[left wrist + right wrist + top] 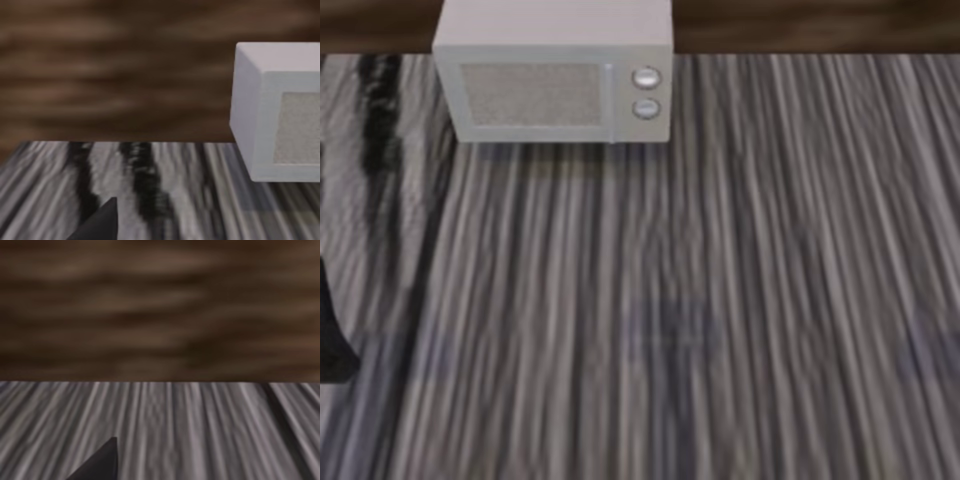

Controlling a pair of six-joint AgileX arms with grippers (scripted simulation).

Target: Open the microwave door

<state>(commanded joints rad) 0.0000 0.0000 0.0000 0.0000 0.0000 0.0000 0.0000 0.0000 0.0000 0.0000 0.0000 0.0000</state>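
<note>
Microwave [552,70]: light-grey box at the far edge of the desk [700,300], left of centre in the top view, front facing the near side. Microwave door [535,95]: flat panel with speckled mesh window, flush with the body, closed; thin vertical handle [611,100] at its right edge. Control panel: two round knobs [647,92], one above the other, right of the handle. Left claw [102,222]: only a dark tip shows, well apart from the microwave near the desk's left edge; opening cannot be told. Right claw [102,462]: a dark tip over bare desk; opening cannot be told.
</note>
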